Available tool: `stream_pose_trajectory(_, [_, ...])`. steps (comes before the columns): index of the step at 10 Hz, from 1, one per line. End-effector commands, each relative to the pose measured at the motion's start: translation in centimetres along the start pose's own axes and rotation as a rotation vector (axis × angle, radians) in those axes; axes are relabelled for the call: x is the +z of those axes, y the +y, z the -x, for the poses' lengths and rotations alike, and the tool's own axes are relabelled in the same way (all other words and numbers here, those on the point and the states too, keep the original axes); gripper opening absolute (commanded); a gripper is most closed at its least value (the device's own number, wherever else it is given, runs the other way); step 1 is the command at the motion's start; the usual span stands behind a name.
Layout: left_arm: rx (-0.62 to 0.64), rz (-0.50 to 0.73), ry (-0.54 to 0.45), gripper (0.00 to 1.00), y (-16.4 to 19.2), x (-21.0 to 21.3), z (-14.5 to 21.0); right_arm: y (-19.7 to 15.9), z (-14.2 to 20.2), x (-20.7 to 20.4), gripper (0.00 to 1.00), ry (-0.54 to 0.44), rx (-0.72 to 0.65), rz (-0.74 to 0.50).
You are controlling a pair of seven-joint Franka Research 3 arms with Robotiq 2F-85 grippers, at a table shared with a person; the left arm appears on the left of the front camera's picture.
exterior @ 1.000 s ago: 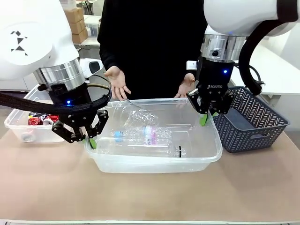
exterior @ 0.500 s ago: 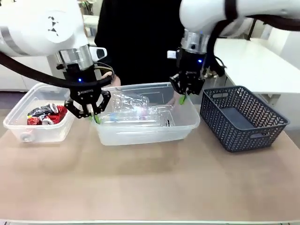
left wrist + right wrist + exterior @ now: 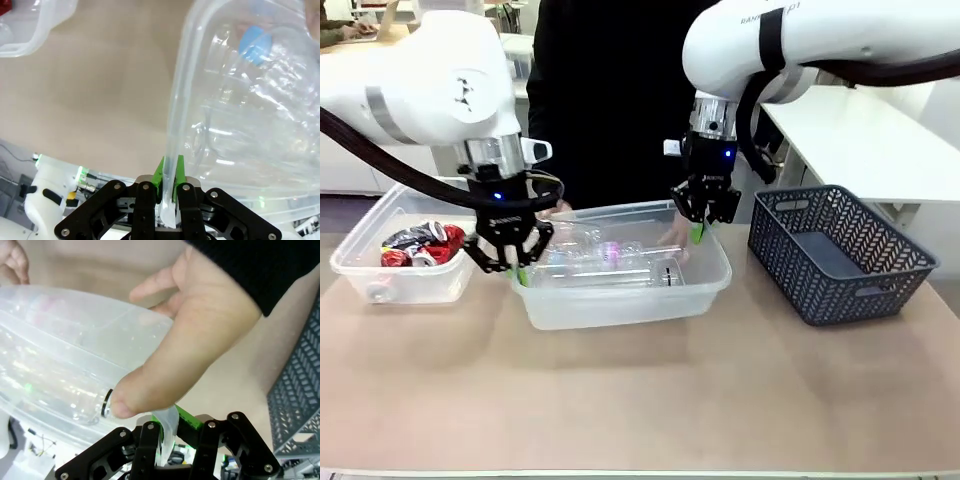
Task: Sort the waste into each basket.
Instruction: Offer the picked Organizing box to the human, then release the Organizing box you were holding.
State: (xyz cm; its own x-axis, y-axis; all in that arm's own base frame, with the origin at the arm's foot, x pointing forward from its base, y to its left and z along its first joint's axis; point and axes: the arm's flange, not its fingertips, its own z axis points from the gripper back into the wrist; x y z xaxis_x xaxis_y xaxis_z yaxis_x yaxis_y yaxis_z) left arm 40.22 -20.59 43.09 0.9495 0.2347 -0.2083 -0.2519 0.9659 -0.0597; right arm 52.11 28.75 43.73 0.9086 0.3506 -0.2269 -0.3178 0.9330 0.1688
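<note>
Both tools, left tool (image 3: 517, 268) and right tool (image 3: 701, 228), pinched shut on the clear rectangular plastic tub's (image 3: 620, 305) rim, have carried it farther from the near tabletop (image 3: 640, 400) edge toward the person's hand (image 3: 185, 340); bottles sorted.

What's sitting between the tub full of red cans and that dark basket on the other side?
The clear tub of plastic bottles, seen in the front view. The left gripper and right gripper each pinch its rim. The tub of cans is left, the dark basket right.

Front overview; wrist close-ups, shared tub (image 3: 620, 300)
</note>
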Motion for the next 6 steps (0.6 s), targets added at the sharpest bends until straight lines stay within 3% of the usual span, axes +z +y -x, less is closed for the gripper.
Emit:
stream_pose_trajectory(1, [-0.005,0.035,-0.032,0.07,-0.97,0.76,0.39,-0.04,-0.25,0.30,0.04,-0.024,0.006,0.006])
stream_pose_trajectory(6, [-0.005,0.035,-0.032,0.07,-0.97,0.76,0.39,-0.04,-0.25,0.30,0.04,-0.024,0.006,0.006])
